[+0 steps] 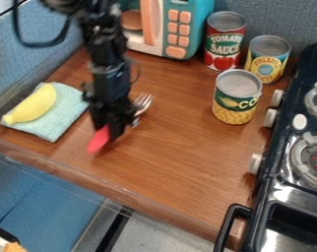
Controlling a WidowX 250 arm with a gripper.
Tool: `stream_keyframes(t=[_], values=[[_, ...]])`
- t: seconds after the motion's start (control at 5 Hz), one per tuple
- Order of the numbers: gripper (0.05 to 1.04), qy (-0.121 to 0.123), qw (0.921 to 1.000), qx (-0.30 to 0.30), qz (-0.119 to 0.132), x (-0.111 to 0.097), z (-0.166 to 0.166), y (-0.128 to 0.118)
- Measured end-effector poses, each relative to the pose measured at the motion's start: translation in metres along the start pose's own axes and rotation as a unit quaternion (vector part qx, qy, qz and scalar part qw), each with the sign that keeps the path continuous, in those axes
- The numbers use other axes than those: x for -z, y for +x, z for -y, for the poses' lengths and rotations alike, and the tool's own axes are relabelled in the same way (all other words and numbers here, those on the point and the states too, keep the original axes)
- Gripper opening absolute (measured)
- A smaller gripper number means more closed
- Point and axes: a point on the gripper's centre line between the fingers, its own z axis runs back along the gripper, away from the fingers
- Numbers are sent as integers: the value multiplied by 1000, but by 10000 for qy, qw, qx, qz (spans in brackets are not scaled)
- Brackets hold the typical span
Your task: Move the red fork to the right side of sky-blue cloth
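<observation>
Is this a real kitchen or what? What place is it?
It looks like a toy kitchen, maybe set up for a robot to practise in. There's a small stove with burners, a little play microwave, and food cans on a wooden counter.

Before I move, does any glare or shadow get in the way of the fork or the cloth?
Camera view: bright streaks on the glossy black stove, well away from the fork; soft shading on the wood near the dark arm, which itself covers the fork's middle; no strong glare on the cloth or the fork's red handle.
</observation>
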Motion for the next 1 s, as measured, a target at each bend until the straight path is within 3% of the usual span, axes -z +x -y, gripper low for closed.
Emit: stream_keyframes(t=[0.2,0.4,0.6,0.8,1.0], values=[[451,-39,10000,74,-8,6,-2,-7],[776,43,9998,204,46,6,-5,-6],[995,120,9994,284,136,3,-5,-8],[1002,353,9968,251,670,-30,-6,-6],[999,406,9948,233,908,-47,-4,-6]])
